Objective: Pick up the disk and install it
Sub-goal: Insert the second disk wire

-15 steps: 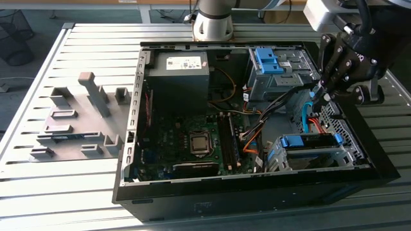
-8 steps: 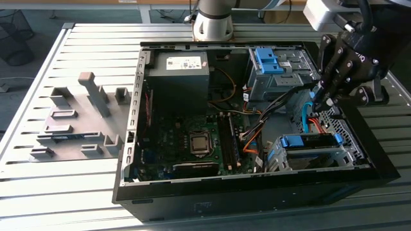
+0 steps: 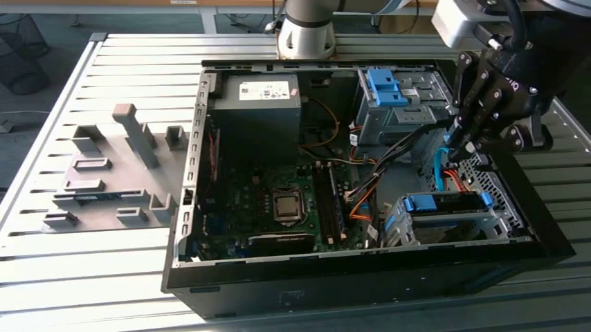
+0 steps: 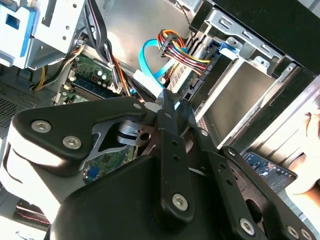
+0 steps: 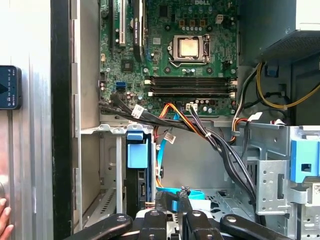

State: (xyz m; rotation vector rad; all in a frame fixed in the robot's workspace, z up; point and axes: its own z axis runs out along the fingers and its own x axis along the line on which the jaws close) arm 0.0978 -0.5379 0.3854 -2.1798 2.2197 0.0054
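gripper [image 4: 167,102] right up close, fingers slightly open on nothing, tips over cables inside case [image 3: 554,242]. disk [image 3: 448,203] looked already seated in bay, install mostly done imo.

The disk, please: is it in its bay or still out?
In: the disk sits inside the metal bay, away from the gripper.

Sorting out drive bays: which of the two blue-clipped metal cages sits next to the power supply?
The cage with the upright blue latch, beside the grey power supply; the other cage sits by the opposite wall.
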